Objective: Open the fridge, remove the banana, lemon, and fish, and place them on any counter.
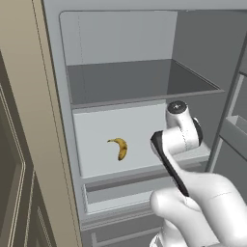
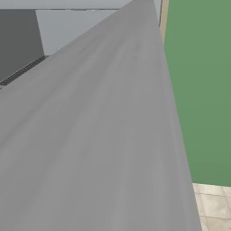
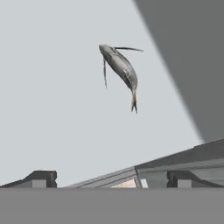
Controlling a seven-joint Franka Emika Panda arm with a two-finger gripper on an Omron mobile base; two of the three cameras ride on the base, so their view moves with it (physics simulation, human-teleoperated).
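The fridge (image 1: 144, 82) stands open, with pale grey shelves inside. A banana (image 1: 121, 147) lies on the middle shelf, left of my white arm (image 1: 181, 132), which reaches into that shelf space. In the hand view the silver-grey fish (image 3: 120, 68) lies on the pale shelf floor, ahead of my gripper (image 3: 111, 180) and apart from it. The two fingertips stand wide apart with nothing between them, so the gripper is open. The lemon and the counter are out of view.
A beige cabinet panel (image 1: 29, 144) borders the fridge on the left. The open grey fridge door (image 2: 90, 135) is close on the right, its bins (image 1: 236, 130) jutting inward. A drawer front (image 1: 120, 193) sits below the shelf. A green wall (image 2: 198, 90) and tiled floor (image 2: 214, 205) lie beyond.
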